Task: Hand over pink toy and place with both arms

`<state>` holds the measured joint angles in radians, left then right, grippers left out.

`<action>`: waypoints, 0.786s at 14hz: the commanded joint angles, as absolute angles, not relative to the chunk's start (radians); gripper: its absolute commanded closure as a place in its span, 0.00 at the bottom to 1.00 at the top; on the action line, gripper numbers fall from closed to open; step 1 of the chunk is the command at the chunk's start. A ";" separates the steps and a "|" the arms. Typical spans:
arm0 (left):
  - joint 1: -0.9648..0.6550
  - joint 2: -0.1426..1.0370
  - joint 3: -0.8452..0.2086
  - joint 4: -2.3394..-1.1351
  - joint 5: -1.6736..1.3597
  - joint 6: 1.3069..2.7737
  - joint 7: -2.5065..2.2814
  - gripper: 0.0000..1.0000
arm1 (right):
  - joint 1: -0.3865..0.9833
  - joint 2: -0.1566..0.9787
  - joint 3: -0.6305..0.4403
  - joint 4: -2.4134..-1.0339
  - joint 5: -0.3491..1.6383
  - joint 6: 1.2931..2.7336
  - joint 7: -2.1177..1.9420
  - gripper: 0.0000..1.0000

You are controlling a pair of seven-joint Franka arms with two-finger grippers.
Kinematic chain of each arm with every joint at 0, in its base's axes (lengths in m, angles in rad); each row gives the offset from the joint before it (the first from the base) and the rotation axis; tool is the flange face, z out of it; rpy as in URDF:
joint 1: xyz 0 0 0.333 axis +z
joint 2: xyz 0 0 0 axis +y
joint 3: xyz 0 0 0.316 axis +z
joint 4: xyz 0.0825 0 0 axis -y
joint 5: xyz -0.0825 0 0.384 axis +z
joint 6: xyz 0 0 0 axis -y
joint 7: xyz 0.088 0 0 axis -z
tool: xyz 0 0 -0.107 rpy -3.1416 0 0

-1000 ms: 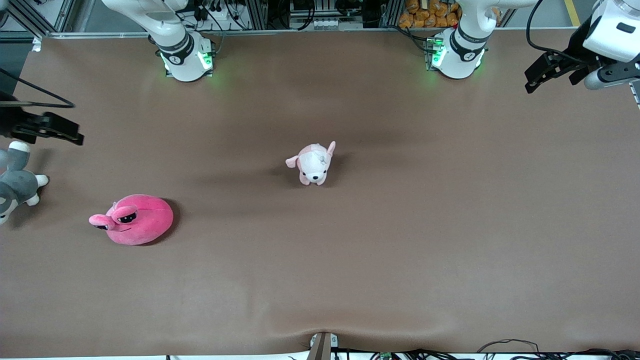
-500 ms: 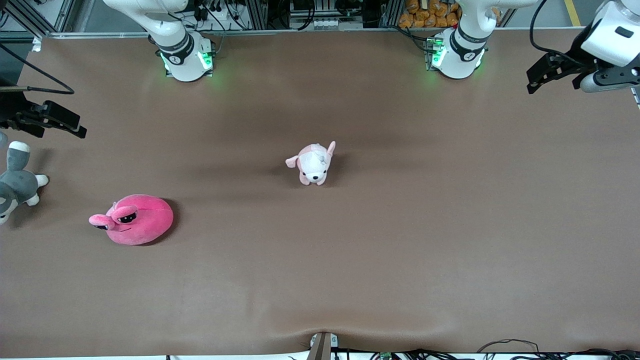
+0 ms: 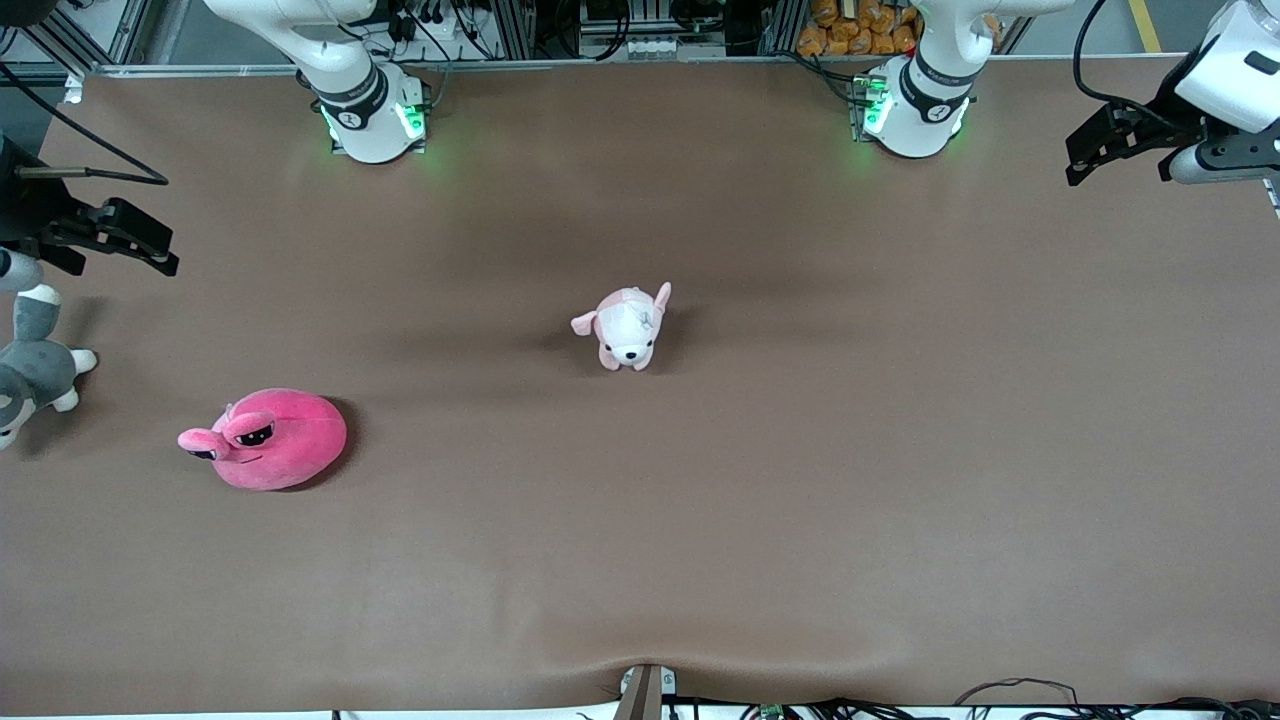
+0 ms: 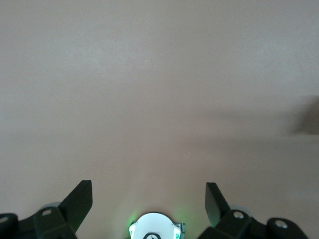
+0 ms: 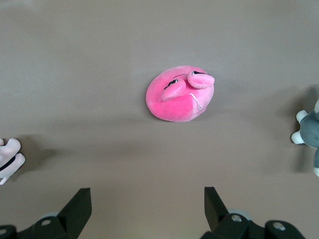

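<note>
**Left arm drifting toward its end of the table, pink toy sitting where it was**

Over the last second neither plush moved at all. The round bright-pink plush toy with the droopy eyes [image 3: 267, 439] is lying on the brown cloth-covered table [image 3: 800, 450], toward the right arm's end and nearer the front camera than the small pale pink-and-white plush puppy [image 3: 626, 327] in the middle. Nothing is touching it.

What did change is the arms. The right tool [image 3: 110, 238] has crept up and slightly inward at the right arm's end of the table, just over the spot above the grey-and-white plush animal [image 3: 32, 365] at the edge. Its fingers [image 5: 76, 209] are spread wide with nothing between them, and its wrist camera looks straight at the pink toy. The left tool [image 3: 1120, 145] has slid outward over the left arm's corner of the table, also wide open and carrying nothing; its wrist view shows mostly bare table, with a white robot base at the bottom edge.

My read: this fits either arms pulling back after a put-down or arms settling before a reach. The toy's spot doesn't settle which, so I won't call it.
</note>
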<state>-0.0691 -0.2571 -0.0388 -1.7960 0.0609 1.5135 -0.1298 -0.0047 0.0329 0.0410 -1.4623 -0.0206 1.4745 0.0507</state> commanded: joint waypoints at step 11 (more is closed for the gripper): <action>-0.067 -0.199 -0.043 -1.706 0.052 1.511 -0.117 0.00 | -0.020 0.026 0.041 -1.465 -0.023 1.437 0.046 0.00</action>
<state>-0.0705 -0.2099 -0.0411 -1.7326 0.0609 1.5203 -0.1292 -0.0089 0.0329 0.0374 -1.4623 -0.0205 1.4434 0.0507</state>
